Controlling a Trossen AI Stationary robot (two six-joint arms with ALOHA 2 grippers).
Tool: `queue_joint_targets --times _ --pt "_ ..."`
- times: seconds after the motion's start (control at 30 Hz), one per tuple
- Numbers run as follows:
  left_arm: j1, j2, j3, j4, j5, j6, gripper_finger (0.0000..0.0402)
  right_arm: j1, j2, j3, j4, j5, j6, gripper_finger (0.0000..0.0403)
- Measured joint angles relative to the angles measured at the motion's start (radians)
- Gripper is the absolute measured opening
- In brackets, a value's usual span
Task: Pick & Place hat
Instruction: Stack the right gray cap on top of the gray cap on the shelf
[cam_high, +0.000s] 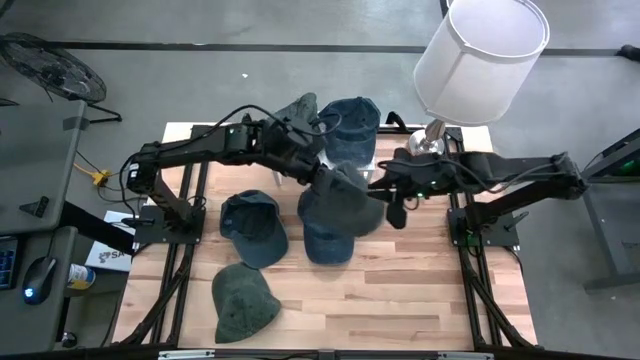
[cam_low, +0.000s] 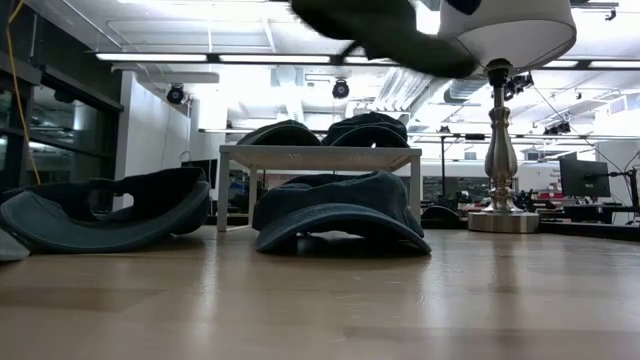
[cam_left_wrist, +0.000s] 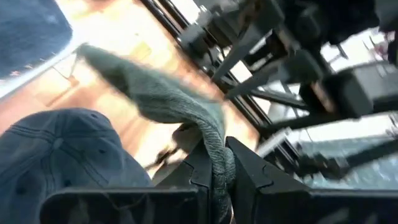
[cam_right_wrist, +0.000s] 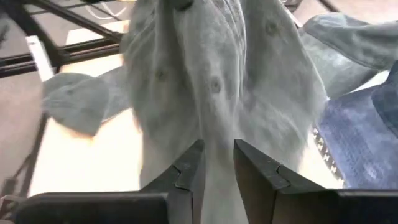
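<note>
Butcher-block wood (cam_high: 400, 300) runs under me, ceiling strip lights and a white-shaded lamp (cam_high: 478, 50) beyond. My left gripper (cam_left_wrist: 214, 177) pinches the grey-green hat (cam_high: 345, 200) by its edge, aloft over the table's middle — my right gripper (cam_right_wrist: 217, 168) has the cloth between slightly parted fingers. Other caps lie below; two sit on a small white stand (cam_low: 320, 155).

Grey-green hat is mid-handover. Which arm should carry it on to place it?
Probably left: left gripper is shut on the grey-green hat, while the right gripper's fingers look parted around it.
</note>
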Motion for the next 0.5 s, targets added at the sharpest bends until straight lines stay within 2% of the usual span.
queue_joint_targets --times 0.37,0.5 --pt "0.112 -0.027 0.003 -0.085 0.225 0.090 0.0022 0.000 -0.108 0.000 -0.079 -0.023 0.000 0.0082" --pt "0.186 -0.033 0.074 -0.229 0.322 0.168 0.0022 0.000 -0.115 0.000 -0.092 -0.017 -0.003 0.0082"
